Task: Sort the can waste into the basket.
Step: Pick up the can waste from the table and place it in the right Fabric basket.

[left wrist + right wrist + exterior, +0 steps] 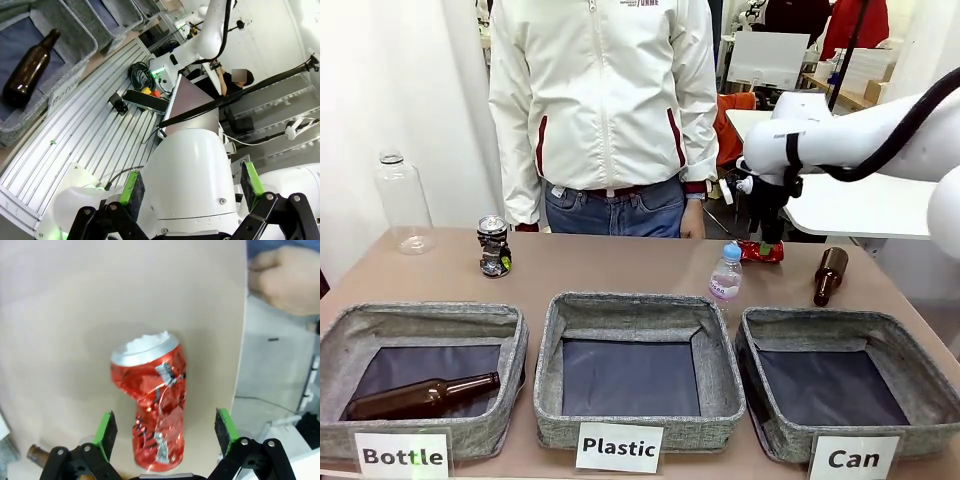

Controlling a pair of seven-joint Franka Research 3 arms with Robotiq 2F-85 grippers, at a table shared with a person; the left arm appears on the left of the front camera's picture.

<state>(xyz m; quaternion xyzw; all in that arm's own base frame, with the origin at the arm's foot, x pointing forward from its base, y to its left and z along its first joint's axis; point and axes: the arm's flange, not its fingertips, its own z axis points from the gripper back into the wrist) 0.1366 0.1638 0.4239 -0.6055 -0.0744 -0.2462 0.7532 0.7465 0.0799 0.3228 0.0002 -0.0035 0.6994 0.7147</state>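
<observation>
Not the first pick of the job by the look of it; the right gripper (pixel 164 422) hangs straight over the crushed red can (pixel 150 390), jaws spread as wide as they go, a green pad on either side and nothing in its grasp. The can lies on its side near the far edge of the desk (pixel 620 265), right of middle, with the person's hand (pixel 282 277) close beyond that edge. My guess at the next move: come down, pinch across the crumpled body, lift, then carry it to the Can basket (pixel 817 322) at the near right corner; its dark floor is bare.

Room is a bit tight; the desk's far edge runs just beside the can, a small clear plastic bottle (pixel 725 273) stands near it on the left, and a brown glass bottle (pixel 829 276) sits between can and basket, so I'd go up and over. The black-silver can (pixel 494 247) stands upright toward the far left. The left gripper (pixel 191 185) is wide open too; it's got nothing.
</observation>
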